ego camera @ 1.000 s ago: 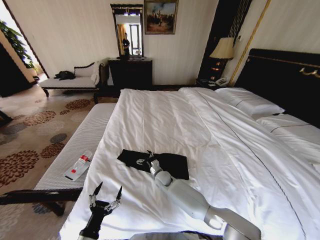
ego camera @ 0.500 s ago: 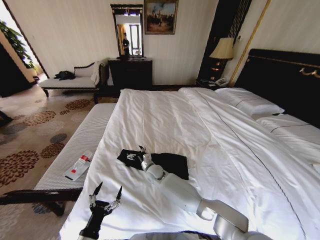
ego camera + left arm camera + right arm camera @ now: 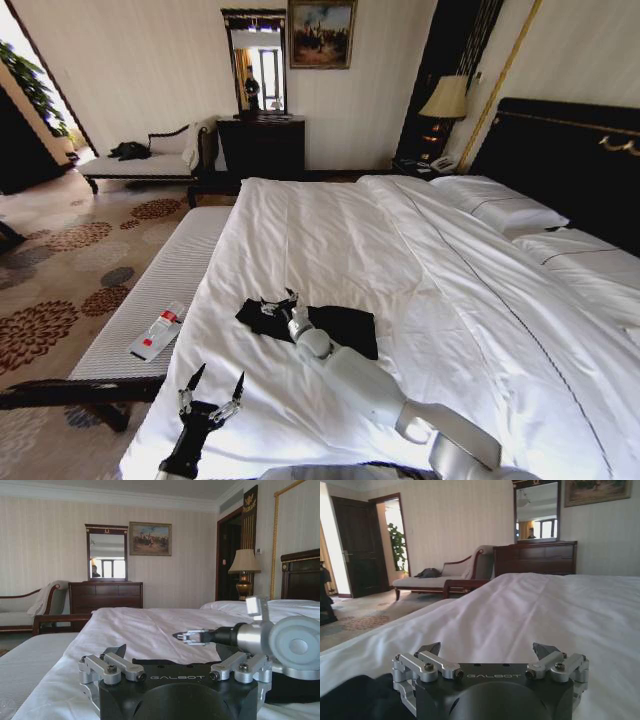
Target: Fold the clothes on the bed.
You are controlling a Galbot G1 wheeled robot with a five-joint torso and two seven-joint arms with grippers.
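Right gripper (image 3: 284, 300) sits low over the near-left part of the bed (image 3: 420, 290), fingers spread wide with nothing between them; in its own wrist view (image 3: 490, 655) the two dark pointed tips stand well apart over white duvet, black cloth at the corner of that view. It hovers at the left end of the T-shirt (image 3: 330, 325), right at the bunched edge; contact with the fabric can't be told. T-shirt is black, soft, folded into a long flat strip lying across the duvet, left end a bit rumpled. It is small against the bed. Left gripper (image 3: 211, 385) is parked lower down near the bed's near-left corner, fingers open and empty, well apart from the T-shirt; its wrist view (image 3: 175, 657) looks along the duvet at the right arm's silver wrist. Duvet is white, smooth with long creases, white pillows (image 3: 505, 205) against a tall dark headboard (image 3: 570, 160). A pale ribbed bench (image 3: 150, 300) with dark wood frame runs beside the bed's left edge, a small white and red pack (image 3: 157, 333) lying on it. Floor is patterned carpet (image 3: 60, 260) with brown flower shapes. Far wall: dark dresser (image 3: 262, 145) with mirror (image 3: 255, 65), framed painting (image 3: 320, 33), a lamp (image 3: 445, 100) by the headboard, a pale chaise (image 3: 145, 160) with a dark bundle on it.
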